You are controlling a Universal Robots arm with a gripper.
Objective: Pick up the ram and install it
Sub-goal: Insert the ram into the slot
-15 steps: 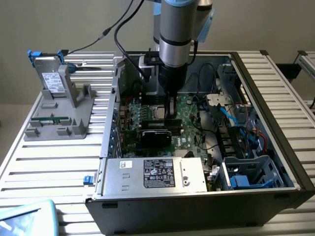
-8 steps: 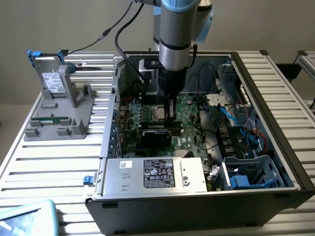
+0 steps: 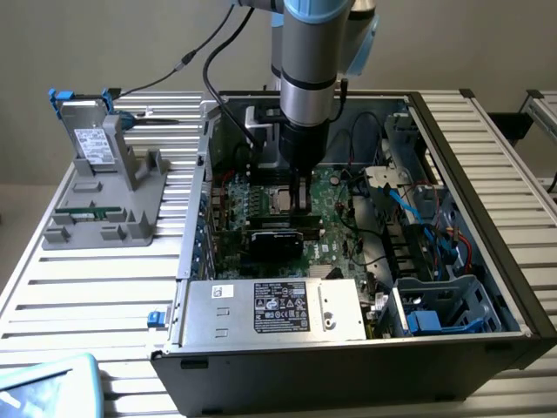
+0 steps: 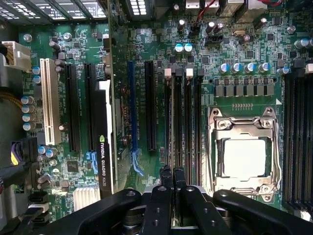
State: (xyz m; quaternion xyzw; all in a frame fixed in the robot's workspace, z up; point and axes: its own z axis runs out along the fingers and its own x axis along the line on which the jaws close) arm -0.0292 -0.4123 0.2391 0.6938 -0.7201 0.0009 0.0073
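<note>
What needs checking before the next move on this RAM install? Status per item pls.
1. The gripper is shut: ok.
2. The ram is in its grip: cannot tell.
3. The gripper is over the memory slots beside the CPU socket: ok.
4. The slot latches are open: cannot tell.
5. The gripper stands apart from the graphics card: ok.
6. The grey fixture has given up the ram: cannot tell; a green strip lies in it.
</note>
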